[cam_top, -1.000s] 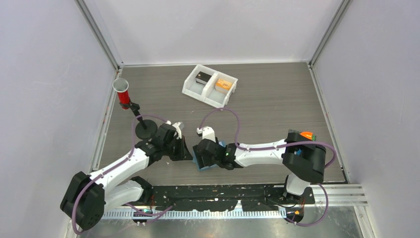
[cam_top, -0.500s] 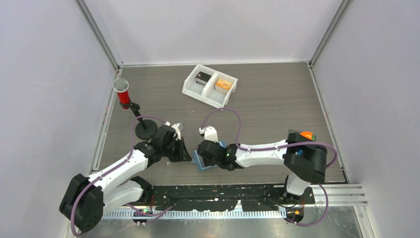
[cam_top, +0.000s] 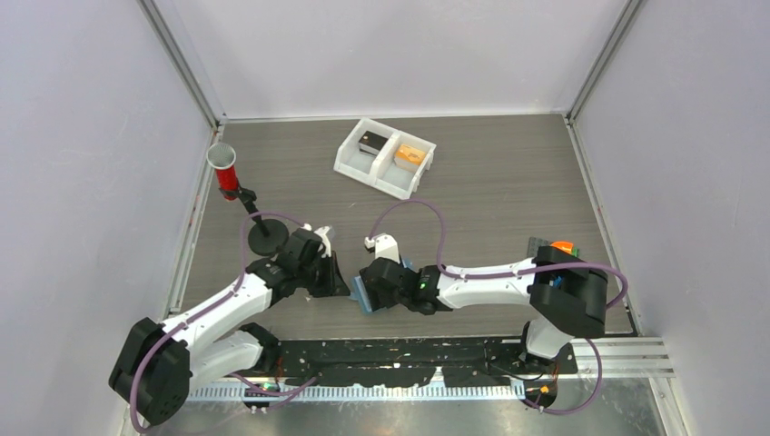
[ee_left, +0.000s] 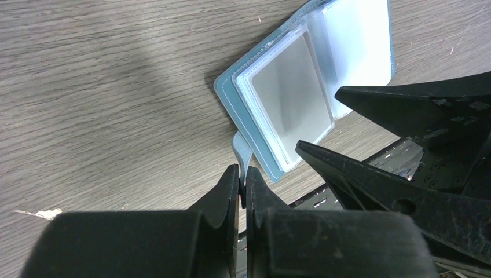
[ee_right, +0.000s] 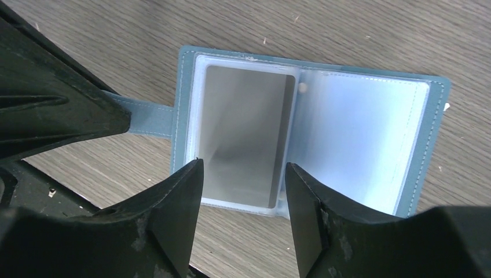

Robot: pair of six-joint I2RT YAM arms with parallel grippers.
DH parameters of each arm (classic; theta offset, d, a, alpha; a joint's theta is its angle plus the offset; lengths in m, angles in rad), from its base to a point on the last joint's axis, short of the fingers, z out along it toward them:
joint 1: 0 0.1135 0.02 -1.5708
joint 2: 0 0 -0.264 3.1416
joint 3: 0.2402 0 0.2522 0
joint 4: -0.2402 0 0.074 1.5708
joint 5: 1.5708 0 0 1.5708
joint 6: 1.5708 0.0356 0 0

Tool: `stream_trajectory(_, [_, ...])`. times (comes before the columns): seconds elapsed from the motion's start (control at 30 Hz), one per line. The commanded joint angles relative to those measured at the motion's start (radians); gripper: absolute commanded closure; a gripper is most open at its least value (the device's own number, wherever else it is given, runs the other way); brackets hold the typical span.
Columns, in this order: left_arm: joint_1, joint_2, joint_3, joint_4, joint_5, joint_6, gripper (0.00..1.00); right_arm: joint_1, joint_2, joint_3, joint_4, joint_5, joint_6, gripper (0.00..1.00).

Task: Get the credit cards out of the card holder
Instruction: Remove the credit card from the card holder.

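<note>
Blue card holder (ee_right: 362, 139) — grey card (ee_right: 246, 136) inside

Left end effector (ee_left: 242, 176) blocks approach beside card holder (ee_right: 353, 139).

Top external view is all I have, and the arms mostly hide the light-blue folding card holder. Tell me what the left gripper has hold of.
Observer: The left gripper is shut on the narrow light-blue strap at the side of the card holder.
Operator: Report the holder's state.
Observer: It lies open; a thin grey rectangular card sits in the sleeve nearest the strap.
Operator: Now the right gripper.
Observer: The right gripper is open, one finger at each side of that card.
</note>
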Motion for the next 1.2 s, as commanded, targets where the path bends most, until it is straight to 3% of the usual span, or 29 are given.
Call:
stream_trajectory(0.0, [0.0,-0.02,0.024,-0.009,-0.003,0.023,1.0,0.007,-0.001,0.019,0.036,-0.011,-0.008,0.38])
stream_trajectory(0.4, [0.0,-0.068,0.013,-0.04,-0.003,0.027,1.0,0.013,0.068,0.056,0.021,0.008,-0.011,0.29])
stream_trajectory(0.77, [-0.002,-0.039,-0.013,0.018,-0.003,-0.006,1.0,0.012,0.028,0.095,-0.038,0.017,-0.053,0.32])
stream_trajectory(1.17, [0.0,-0.064,-0.006,-0.032,-0.011,0.017,1.0,0.014,0.07,0.097,0.032,-0.016,-0.037,0.24])
